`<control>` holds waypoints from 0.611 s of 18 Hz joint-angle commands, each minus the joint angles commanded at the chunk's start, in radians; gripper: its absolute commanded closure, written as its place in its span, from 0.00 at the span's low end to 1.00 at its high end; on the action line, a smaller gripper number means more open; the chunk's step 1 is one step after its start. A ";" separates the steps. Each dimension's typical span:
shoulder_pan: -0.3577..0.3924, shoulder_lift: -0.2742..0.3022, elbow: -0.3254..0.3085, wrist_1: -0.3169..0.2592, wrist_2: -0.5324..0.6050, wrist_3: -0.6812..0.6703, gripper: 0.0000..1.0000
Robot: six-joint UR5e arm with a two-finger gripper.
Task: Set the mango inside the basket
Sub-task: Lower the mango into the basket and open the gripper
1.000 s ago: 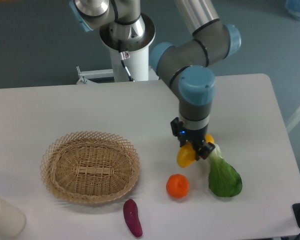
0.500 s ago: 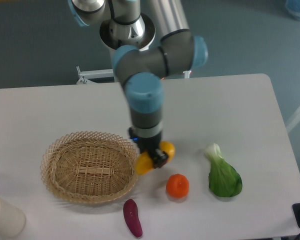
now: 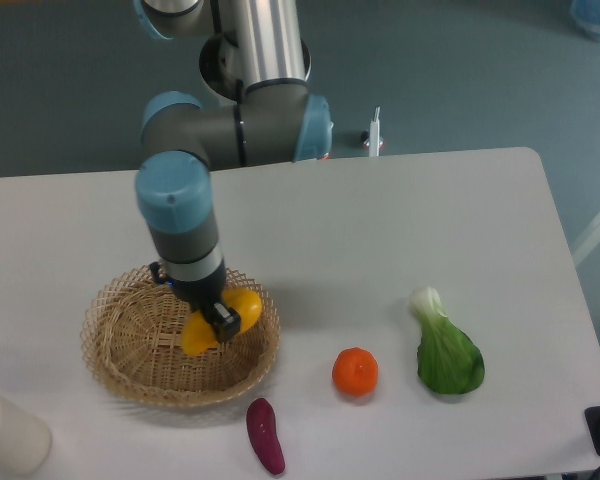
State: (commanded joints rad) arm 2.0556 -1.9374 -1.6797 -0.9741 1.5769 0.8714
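The yellow-orange mango (image 3: 242, 308) is held in my gripper (image 3: 212, 318), which is shut on it. The gripper hangs over the right half of the light tan wicker basket (image 3: 130, 360), with the mango just above the basket's inside. The black fingers cross the middle of the mango and hide part of it. The arm reaches down from the upper left over the basket's far rim.
A round orange (image 3: 355, 371) lies to the right of the basket. A green bok choy (image 3: 445, 352) lies further right. A purple eggplant (image 3: 265, 435) lies in front of the basket. A white cylinder (image 3: 8, 432) stands at the bottom left corner.
My gripper has carried the mango leftward, from beside the bok choy, past the orange, to over the basket. The other things have not moved.
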 joint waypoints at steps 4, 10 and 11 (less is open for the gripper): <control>-0.041 -0.031 0.005 0.046 0.005 -0.066 0.49; -0.097 -0.060 0.002 0.069 0.011 -0.149 0.41; -0.098 -0.063 0.000 0.071 0.008 -0.167 0.35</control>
State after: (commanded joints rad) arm 1.9574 -2.0003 -1.6797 -0.9035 1.5846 0.7043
